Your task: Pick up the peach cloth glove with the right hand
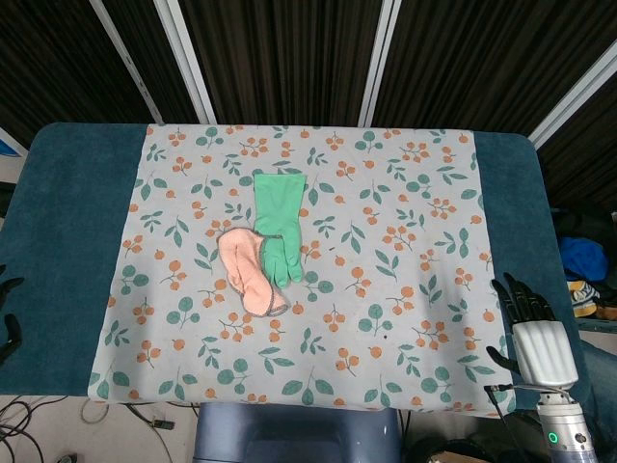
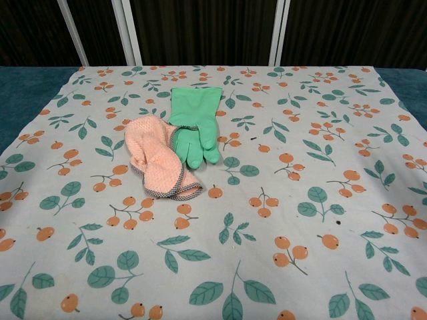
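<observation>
The worktop (image 1: 58,241) is wide and covered in teal fabric, with a floral cloth (image 1: 415,193) spread over its middle, probably to give the things a flat, soft bed to lie on; on that cloth, left of centre, lies a green rubber glove (image 1: 280,222), cuff towards the far edge and fingers towards the robot; the peach cloth glove (image 1: 246,270) lies crumpled just beside it on the left, its grey-trimmed edge nearest the robot, and the chest view shows it overlapping the green glove's side (image 2: 193,127), so a lift would best take hold of the peach fabric (image 2: 157,163) on its free left part; the right hand (image 1: 535,338) hovers at the near right corner of the worktop, well apart from both gloves, fingers spread and holding nothing, so the reach has not yet begun, as I judge it; of the left hand (image 1: 8,313) only dark fingertips show at the picture's left edge, apparently holding nothing, though how far it is spread I cannot tell.
</observation>
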Robot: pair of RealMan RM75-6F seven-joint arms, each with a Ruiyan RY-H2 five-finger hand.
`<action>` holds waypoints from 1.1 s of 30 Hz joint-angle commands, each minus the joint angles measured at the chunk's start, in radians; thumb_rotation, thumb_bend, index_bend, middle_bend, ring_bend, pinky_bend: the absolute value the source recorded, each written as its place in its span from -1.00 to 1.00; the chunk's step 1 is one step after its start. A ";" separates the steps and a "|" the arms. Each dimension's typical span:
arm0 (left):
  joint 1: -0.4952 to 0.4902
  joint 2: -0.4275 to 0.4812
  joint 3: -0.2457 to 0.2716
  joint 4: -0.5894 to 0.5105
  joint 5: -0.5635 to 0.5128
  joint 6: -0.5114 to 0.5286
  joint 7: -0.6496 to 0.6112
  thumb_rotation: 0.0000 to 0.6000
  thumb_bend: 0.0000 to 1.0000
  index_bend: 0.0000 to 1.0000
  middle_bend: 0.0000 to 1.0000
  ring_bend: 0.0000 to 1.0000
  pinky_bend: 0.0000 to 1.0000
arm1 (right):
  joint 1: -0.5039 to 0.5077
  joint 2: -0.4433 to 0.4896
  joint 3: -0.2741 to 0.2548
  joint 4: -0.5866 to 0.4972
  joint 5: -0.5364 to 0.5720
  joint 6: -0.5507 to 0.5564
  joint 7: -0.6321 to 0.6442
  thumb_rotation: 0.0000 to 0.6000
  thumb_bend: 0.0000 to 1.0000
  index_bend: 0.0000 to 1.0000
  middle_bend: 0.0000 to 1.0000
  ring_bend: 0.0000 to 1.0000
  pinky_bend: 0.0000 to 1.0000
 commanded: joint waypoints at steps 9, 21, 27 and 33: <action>0.001 -0.001 -0.001 -0.001 -0.004 -0.002 0.001 1.00 0.39 -0.59 -0.85 -0.81 -0.94 | -0.018 -0.010 0.016 0.016 0.005 0.017 0.016 1.00 -0.69 -1.00 -1.00 -0.78 -0.59; -0.001 0.000 -0.002 -0.004 -0.008 -0.005 0.001 1.00 0.39 -0.59 -0.85 -0.81 -0.94 | -0.019 -0.003 0.022 0.012 0.012 -0.009 0.025 1.00 -0.69 -1.00 -1.00 -0.78 -0.59; -0.001 0.000 -0.001 -0.004 -0.006 -0.006 -0.001 1.00 0.39 -0.59 -0.85 -0.81 -0.94 | -0.019 -0.009 0.028 0.020 0.008 -0.008 0.026 1.00 -0.69 -1.00 -1.00 -0.78 -0.59; 0.003 -0.002 -0.001 -0.008 -0.002 0.002 -0.009 1.00 0.39 -0.59 -0.85 -0.81 -0.94 | 0.018 -0.029 0.038 0.035 -0.019 -0.046 0.093 1.00 -0.70 -1.00 -1.00 -0.78 -0.59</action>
